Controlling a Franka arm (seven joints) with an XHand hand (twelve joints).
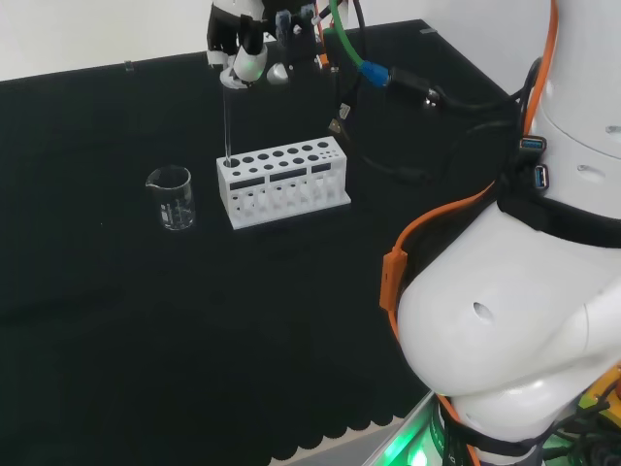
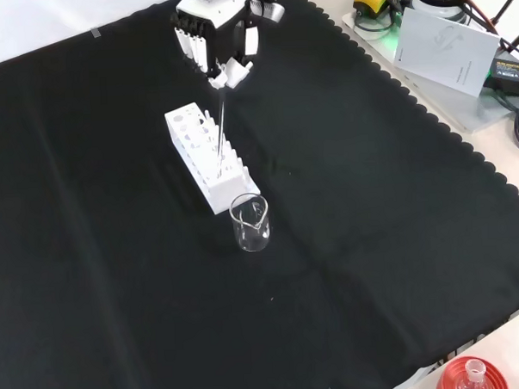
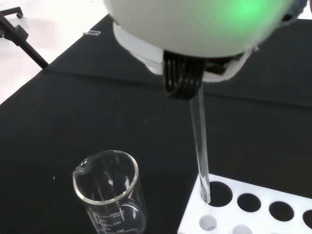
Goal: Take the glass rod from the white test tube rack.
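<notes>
Head view showed the robot hand [image 1: 243, 60] pinching the top of the glass rod [image 1: 226, 121], whose lower end sat at a corner hole of the white test tube rack [image 1: 281, 182]. An empty glass beaker [image 1: 172, 197] stood just beside that end of the rack on the worktop [image 1: 194, 320].

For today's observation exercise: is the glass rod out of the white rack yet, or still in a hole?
Still in: the glass rod, pinched by the hand, has its lower tip inside a corner hole of the white rack.

Clear glass rod [image 3: 200, 146], matt white plastic rack [image 1: 281, 181], black cloth [image 2: 373, 241]
</notes>
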